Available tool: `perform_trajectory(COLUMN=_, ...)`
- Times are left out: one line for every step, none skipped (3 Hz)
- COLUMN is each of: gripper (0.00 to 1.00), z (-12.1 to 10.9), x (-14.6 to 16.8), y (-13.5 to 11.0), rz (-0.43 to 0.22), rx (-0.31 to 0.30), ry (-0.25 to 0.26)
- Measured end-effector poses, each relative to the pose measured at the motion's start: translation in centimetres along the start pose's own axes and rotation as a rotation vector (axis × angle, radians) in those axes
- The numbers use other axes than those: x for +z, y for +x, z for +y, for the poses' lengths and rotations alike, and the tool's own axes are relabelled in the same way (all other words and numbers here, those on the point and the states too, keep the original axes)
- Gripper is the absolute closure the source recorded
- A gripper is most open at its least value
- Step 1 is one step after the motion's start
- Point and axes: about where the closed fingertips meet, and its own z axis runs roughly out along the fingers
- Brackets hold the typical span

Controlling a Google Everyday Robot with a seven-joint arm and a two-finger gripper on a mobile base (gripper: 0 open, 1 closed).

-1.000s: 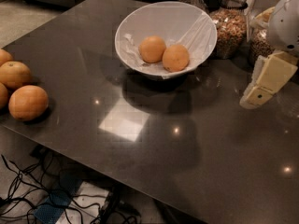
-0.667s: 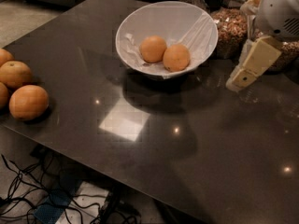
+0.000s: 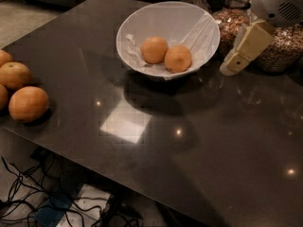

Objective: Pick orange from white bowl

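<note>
The white bowl (image 3: 199,20), lined with crumpled white paper, stands at the back middle of the dark table. Two small oranges lie side by side in it. The right one, the deeper orange (image 3: 178,58), touches the slightly paler one (image 3: 154,49) on its left. My gripper (image 3: 228,69) hangs on a cream-coloured wrist from the white arm at the upper right. Its tip is just right of the bowl's right rim, well above the table, outside the bowl and apart from both fruits.
Several bigger oranges (image 3: 28,104) lie at the table's left edge. Glass jars of nuts (image 3: 283,48) stand behind the gripper at the back right. Cables (image 3: 28,197) lie on the floor under the table's near edge.
The gripper has moved left and a little up, from the right edge of the view to beside the bowl's right rim. The bowl and the oranges have not moved.
</note>
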Motion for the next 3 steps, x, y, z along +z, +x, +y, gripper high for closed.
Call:
perform_trajectory(gripper=0.00, z=-1.5, x=1.6, y=-0.8, rz=-0.046, rx=-0.009, ry=0.009)
perform_trajectory(gripper=0.00, z=-3.5, x=4.4, y=-1.4, rz=-0.060, rx=-0.033, ry=-0.007)
perform_trajectory(gripper=0.00, z=-5.1, x=7.4, y=-2.0, rz=-0.067, rx=-0.058, ry=-0.034)
